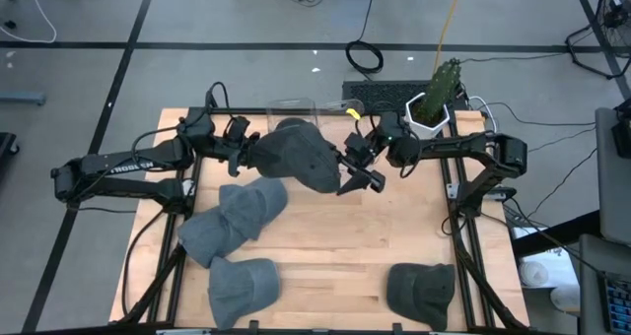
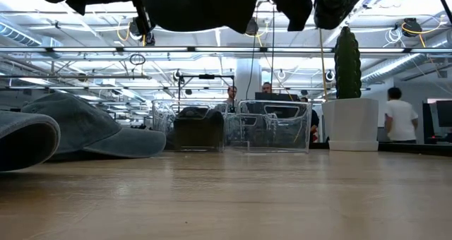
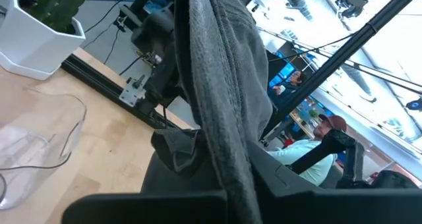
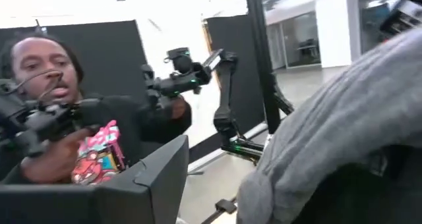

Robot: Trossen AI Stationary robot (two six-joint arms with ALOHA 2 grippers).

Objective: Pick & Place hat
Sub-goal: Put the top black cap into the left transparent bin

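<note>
From above we see a wooden table point(image 1: 325, 246) with two dark arms reaching in from either side and meeting over its far middle. Between them hangs a grey hat point(image 1: 301, 156), lifted clear of the table. The left hand point(image 1: 245, 150) is pinched tight on the hat's near edge, and in its own wrist view the grey cloth drapes down right in front of the camera. The right hand point(image 1: 357, 166) sits at the hat's other side, touching its brim, and its fingers are spread. Four more hats lie on the table: two grey ones point(image 1: 237, 219) just below the held hat, a third point(image 1: 244, 286) near the front edge on the left, and a dark one point(image 1: 421, 290) near the front edge on the right. At the far right corner stands a cactus point(image 1: 443, 84) in a white pot point(image 1: 431, 114). A clear bin point(image 1: 292, 108) sits at the far edge behind the hat. In the low view, people stand in the room beyond the table.
</note>
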